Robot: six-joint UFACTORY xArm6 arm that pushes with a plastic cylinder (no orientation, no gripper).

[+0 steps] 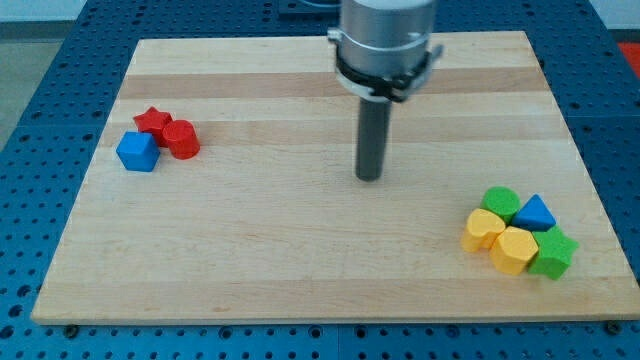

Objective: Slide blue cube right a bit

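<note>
Blue cube [137, 152]: small, plain, far off to view's left of my tip [369, 178], near tabletop [300, 260] left edge. Touching its right: red cylinder [182, 139], w/ red star [152, 121] just behind. No pincer on rig, only rod. Off to tip's lower right: cluster w/ green cylinder [500, 201], blue triangle [535, 213], two yellow blocks [483, 229] [514, 250], green star [553, 253]. No containers.

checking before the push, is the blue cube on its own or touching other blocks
Touching, it seems: the blue cube sits against the red star and red cylinder.
</note>
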